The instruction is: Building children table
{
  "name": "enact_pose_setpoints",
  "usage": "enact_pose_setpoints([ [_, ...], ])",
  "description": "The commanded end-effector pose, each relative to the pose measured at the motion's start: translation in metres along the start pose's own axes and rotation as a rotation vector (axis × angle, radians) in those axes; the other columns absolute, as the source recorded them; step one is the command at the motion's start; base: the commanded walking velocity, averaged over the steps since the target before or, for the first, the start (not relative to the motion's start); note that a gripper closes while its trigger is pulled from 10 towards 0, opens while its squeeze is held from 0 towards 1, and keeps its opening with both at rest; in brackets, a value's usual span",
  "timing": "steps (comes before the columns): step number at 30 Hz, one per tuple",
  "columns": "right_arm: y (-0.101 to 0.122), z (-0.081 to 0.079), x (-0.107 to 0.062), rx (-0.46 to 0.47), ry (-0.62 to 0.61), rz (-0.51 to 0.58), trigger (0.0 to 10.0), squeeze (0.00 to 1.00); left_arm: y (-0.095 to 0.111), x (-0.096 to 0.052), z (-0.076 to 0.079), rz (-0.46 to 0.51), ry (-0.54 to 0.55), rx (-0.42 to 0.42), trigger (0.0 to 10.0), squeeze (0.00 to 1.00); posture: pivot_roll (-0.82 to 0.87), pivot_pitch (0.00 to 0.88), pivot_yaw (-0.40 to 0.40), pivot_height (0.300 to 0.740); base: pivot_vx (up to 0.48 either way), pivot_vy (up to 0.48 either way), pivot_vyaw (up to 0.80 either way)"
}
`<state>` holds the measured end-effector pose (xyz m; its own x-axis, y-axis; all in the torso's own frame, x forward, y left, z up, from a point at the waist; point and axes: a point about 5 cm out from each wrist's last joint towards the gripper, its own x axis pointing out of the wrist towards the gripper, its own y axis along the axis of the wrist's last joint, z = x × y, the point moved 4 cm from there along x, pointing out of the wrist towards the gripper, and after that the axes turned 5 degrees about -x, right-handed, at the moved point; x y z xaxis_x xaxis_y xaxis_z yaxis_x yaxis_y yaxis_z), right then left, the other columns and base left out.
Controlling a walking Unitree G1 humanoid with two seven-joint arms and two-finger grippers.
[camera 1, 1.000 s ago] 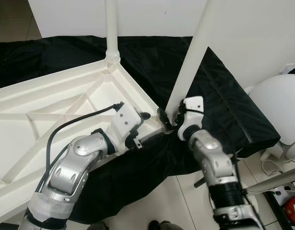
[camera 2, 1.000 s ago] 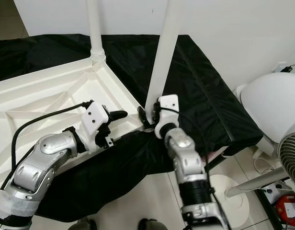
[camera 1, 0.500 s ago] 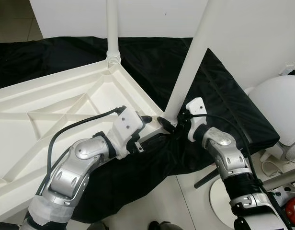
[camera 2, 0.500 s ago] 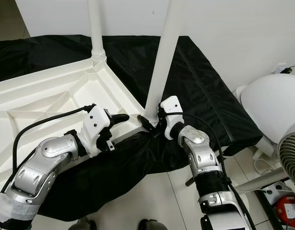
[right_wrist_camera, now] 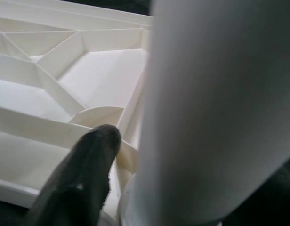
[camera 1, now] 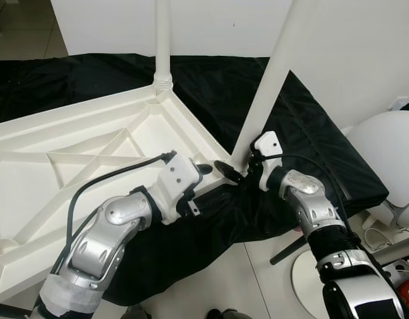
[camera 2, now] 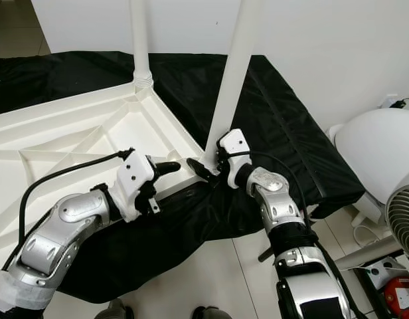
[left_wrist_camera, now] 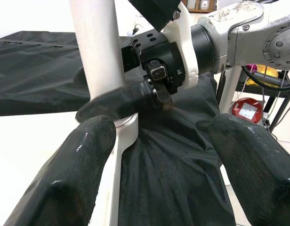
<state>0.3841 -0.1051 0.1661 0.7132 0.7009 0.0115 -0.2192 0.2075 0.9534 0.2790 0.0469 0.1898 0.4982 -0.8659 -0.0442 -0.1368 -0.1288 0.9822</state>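
Since 1 s ago the right arm has swung out to the side, elbow lower, so the right gripper (camera 1: 232, 171) is now reaching in sideways at the base of the near leg (camera 1: 267, 86) instead of from below; the left gripper (camera 2: 166, 168) has stayed beside the corner, approx. the same spot.

White table top (camera 1: 78, 156) is lying upside down, ribs up, on a black cloth (camera 1: 304, 126) that is covering a bed or low platform. Near leg is standing in the corner socket closest to the robot, leaning a bit to the robot's right. A second leg (camera 1: 163, 41) is standing upright in the far corner socket.

Right gripper's fingers are sitting against the near leg right at the socket; in the left wrist view one finger (left_wrist_camera: 117, 103) is pressing on the leg, and the right wrist view has a finger (right_wrist_camera: 84, 176) beside it. Probably clamped on the leg, but the other finger is hidden, so can't tell for sure.

Left gripper is hanging open, its two fingers (left_wrist_camera: 72, 179) spread wide, just beside the table edge, pointing at the near leg w/o touching it.

On the robot's right, a white round object (camera 1: 384, 143) is standing on the tiled floor (camera 1: 251, 279).
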Motion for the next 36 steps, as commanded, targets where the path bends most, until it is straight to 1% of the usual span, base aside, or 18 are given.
enact_pose_setpoints([
  [1,-0.002,-0.003,0.001,0.004,0.01,0.004,0.0,0.0,0.002,0.002,0.005,0.007,-0.011,0.016,10.0,0.0,0.15,0.065,-0.089,0.74,0.0,0.0,0.0],
  [7,-0.006,-0.002,-0.001,0.037,-0.012,0.011,0.0,0.0,0.002,0.002,0.005,0.01,-0.004,0.011,10.0,0.0,0.15,0.067,-0.096,0.74,0.0,0.0,0.0],
  [8,-0.007,-0.001,-0.002,0.055,-0.034,0.011,3.2,0.0,0.002,0.001,0.005,0.011,0.001,0.01,10.0,0.0,0.15,0.067,-0.096,0.74,0.0,0.0,0.0],
  [9,-0.007,-0.001,-0.002,0.055,-0.034,0.011,3.2,0.0,0.002,0.001,0.005,0.011,0.001,0.01,10.0,0.0,0.15,0.067,-0.096,0.74,0.0,0.0,0.0],
  [10,-0.008,0.0,-0.002,0.073,-0.052,0.009,10.0,0.0,0.002,0.001,0.005,0.012,0.002,0.01,10.0,0.0,0.15,0.067,-0.096,0.74,0.0,0.0,0.0],
  [12,-0.008,0.0,-0.002,0.091,-0.066,0.014,10.0,0.0,0.002,0.001,0.005,0.012,0.003,0.01,10.0,0.0,0.15,0.067,-0.096,0.74,0.0,0.0,0.0],
  [15,-0.01,0.002,-0.001,0.144,-0.181,-0.007,10.0,0.0,0.002,0.001,0.005,0.012,0.002,0.008,10.0,0.0,0.14,0.074,-0.097,0.74,0.0,0.0,0.0],
  [17,-0.01,0.002,-0.001,0.144,-0.181,-0.007,10.0,0.0,0.002,0.001,0.005,0.012,0.002,0.008,10.0,0.0,0.14,0.074,-0.097,0.74,0.0,0.0,0.0],
  [18,-0.011,0.004,-0.001,0.156,-0.274,-0.025,10.0,0.0,0.001,0.001,0.006,0.012,0.0,0.004,10.0,0.0,0.14,0.075,-0.093,0.74,0.0,0.0,0.0],
  [19,-0.011,0.004,-0.001,0.156,-0.274,-0.025,10.0,0.0,0.001,0.001,0.006,0.012,0.0,0.004,10.0,0.0,0.14,0.075,-0.093,0.74,0.0,0.0,0.0],
  [21,-0.013,0.004,-0.002,0.208,-0.39,-0.053,10.0,0.0,0.001,0.001,0.006,0.011,-0.003,0.002,10.0,0.0,0.14,0.079,-0.092,0.74,0.0,0.0,0.0],
  [24,-0.014,0.003,-0.002,0.215,-0.425,-0.059,10.0,0.0,0.001,0.001,0.007,0.011,-0.005,0.002,10.0,0.0,0.14,0.079,-0.092,0.74,0.0,0.0,0.0],
  [26,-0.013,-0.002,-0.001,0.218,-0.514,-0.069,10.0,0.0,0.002,0.001,0.007,0.011,-0.007,0.001,10.0,0.0,0.13,0.082,-0.086,0.74,0.0,0.0,0.0],
  [28,-0.013,-0.002,-0.001,0.218,-0.514,-0.069,10.0,0.0,0.002,0.001,0.007,0.011,-0.007,0.001,10.0,0.0,0.13,0.082,-0.086,0.74,0.0,0.0,0.0],
  [29,-0.012,-0.005,-0.001,0.219,-0.563,-0.069,10.0,0.0,0.002,0.001,0.006,0.011,-0.007,0.0,10.0,0.0,0.13,0.082,-0.085,0.74,0.0,0.0,0.0],
  [30,-0.011,-0.009,-0.001,0.241,-0.618,-0.065,10.0,0.0,0.002,0.001,0.006,0.012,-0.006,-0.002,10.0,0.0,0.13,0.085,-0.089,0.74,0.0,0.0,0.0],
  [35,-0.007,-0.02,0.001,0.309,-0.709,-0.049,10.0,0.0,0.002,0.001,0.007,0.012,-0.009,-0.004,10.0,0.0,0.13,0.089,-0.084,0.74,0.0,0.0,0.0],
  [36,-0.004,-0.024,0.003,0.322,-0.691,-0.03,10.0,1.0,0.002,0.001,0.007,0.013,-0.008,-0.005,10.0,0.0,0.13,0.086,-0.084,0.74,0.0,0.0,0.0],
])
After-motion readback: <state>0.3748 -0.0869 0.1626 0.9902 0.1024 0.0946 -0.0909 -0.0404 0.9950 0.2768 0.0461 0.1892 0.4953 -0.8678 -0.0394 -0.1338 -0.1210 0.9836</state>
